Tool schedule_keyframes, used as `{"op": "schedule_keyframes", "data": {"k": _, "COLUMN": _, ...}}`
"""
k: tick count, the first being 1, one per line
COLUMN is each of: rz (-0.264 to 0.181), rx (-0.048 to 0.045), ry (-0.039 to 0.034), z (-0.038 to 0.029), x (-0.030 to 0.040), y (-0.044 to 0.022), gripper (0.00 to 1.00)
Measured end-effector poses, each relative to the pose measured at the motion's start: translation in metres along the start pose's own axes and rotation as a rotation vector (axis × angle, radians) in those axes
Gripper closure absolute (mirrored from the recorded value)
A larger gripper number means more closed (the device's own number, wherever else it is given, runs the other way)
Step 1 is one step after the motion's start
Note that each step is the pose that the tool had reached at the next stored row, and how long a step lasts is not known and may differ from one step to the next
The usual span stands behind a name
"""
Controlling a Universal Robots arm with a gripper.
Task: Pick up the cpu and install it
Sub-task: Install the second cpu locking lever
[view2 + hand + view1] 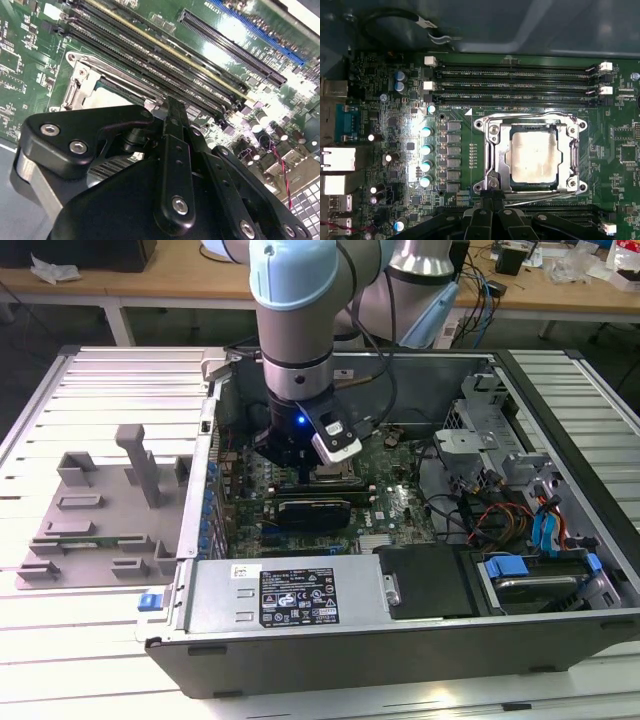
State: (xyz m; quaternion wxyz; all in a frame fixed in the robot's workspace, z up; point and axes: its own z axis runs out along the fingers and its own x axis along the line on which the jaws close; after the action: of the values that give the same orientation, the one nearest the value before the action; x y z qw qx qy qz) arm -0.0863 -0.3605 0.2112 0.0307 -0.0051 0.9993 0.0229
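Inside the open computer case (420,640), the cpu (535,156) lies in its metal socket frame (492,150) on the motherboard (395,100). The gripper (491,197) hangs just beside the frame, fingers pressed together and empty. Seating appears done, so a straight, gentle lift clear of the memory slots (515,75) looks wisest.
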Motion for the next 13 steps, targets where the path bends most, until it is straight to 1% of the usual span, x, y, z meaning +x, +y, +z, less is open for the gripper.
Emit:
{"op": "schedule_keyframes", "data": {"k": 2, "rz": 0.000, "rx": -0.0007, "ry": 0.0000, "z": -0.0001, "x": 0.0000, "y": -0.0019, "gripper": 0.89}}
{"op": "schedule_keyframes", "data": {"k": 5, "rz": 0.000, "rx": -0.0011, "ry": 0.0001, "z": -0.0004, "x": 0.0001, "y": -0.0083, "gripper": 0.89}}
{"op": "schedule_keyframes", "data": {"k": 7, "rz": 0.000, "rx": -0.0020, "ry": 0.0001, "z": -0.0005, "x": 0.0001, "y": -0.0105, "gripper": 0.89}}
{"op": "schedule_keyframes", "data": {"k": 13, "rz": 0.000, "rx": -0.0036, "ry": 0.0001, "z": -0.0006, "x": 0.0001, "y": -0.0119, "gripper": 0.89}}
